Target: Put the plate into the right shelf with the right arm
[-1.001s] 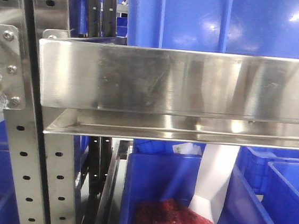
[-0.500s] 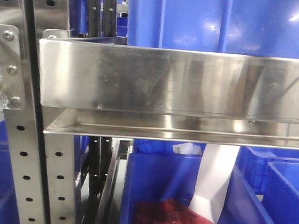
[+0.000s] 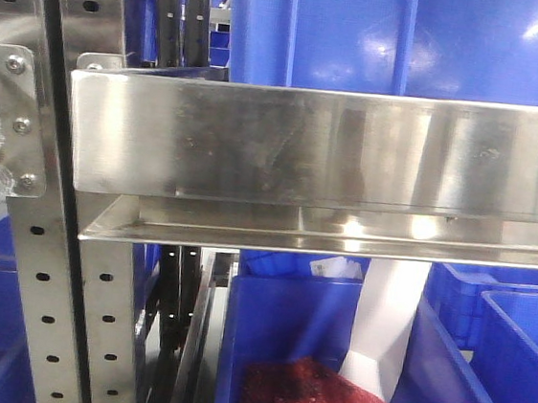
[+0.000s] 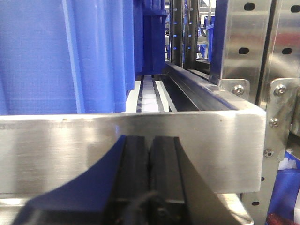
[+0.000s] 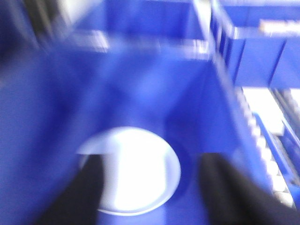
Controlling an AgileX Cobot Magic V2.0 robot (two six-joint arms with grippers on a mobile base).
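Apparently released, the white plate (image 5: 133,171) lies flat on the blue bin (image 5: 140,89) floor at lower centre of the blurred right-wrist view, between the right gripper (image 5: 154,187)'s spread, empty fingers.

Steel ledge (image 3: 323,149) bars front; blue bin (image 5: 140,93) open above plate (image 5: 136,168).

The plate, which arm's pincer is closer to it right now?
Right. The right pincer hangs open just above the plate in the blue bin; the left pincer, shut, faces the shelf ledge, no plate in view.
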